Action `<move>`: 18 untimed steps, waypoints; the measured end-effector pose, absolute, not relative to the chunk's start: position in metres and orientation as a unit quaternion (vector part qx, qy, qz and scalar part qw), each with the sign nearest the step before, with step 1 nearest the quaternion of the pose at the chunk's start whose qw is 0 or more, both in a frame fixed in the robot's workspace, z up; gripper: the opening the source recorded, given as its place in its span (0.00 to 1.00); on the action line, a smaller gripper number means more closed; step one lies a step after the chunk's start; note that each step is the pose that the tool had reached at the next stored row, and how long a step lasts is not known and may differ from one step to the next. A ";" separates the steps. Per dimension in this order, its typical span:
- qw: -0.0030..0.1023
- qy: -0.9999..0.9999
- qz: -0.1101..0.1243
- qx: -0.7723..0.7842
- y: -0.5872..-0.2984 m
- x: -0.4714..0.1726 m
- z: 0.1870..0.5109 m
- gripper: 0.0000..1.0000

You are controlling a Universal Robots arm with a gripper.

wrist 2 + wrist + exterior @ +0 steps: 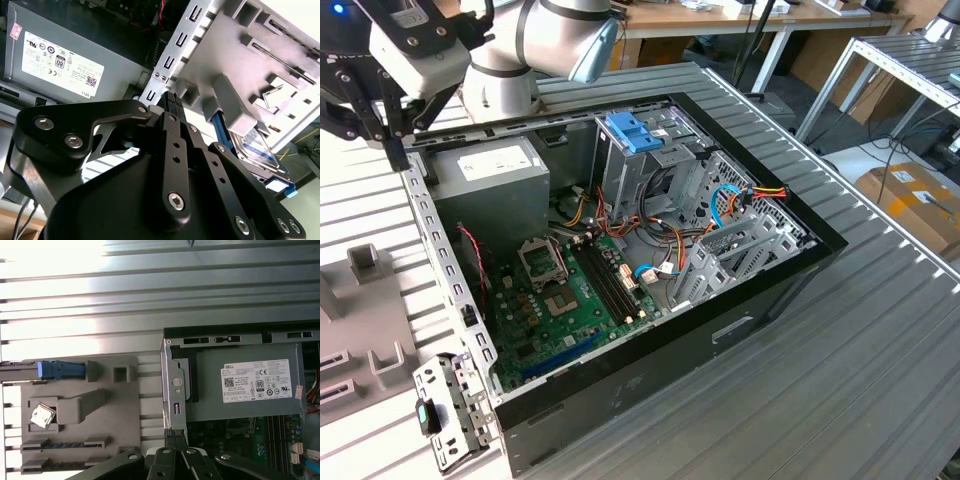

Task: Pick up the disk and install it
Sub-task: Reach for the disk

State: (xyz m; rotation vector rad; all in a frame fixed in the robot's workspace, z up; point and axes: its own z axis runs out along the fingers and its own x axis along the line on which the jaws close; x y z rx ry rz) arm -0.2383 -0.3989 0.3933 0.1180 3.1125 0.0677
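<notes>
Gripper (175, 432) is empty, with its two fingers pressed together and nothing between them. The tips hang just over the rear metal wall (174, 390) of the open computer case (650, 395), beside the grey power supply (245, 382). The disk (62, 370) sits outside the case, slotted in the grey holder (100, 405) on the ribbed table (880, 330), its blue rail visible in both wrist views. Gripper and disk are apart. A paler blue tray (633, 130) sits inside the case.
</notes>
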 end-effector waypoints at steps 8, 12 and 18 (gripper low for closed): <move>0.013 0.999 0.022 0.038 -0.399 -0.243 0.393 0.11; 0.013 0.999 0.022 0.038 -0.399 -0.248 0.393 0.11; 0.013 0.999 0.022 0.038 -0.399 -0.253 0.393 0.11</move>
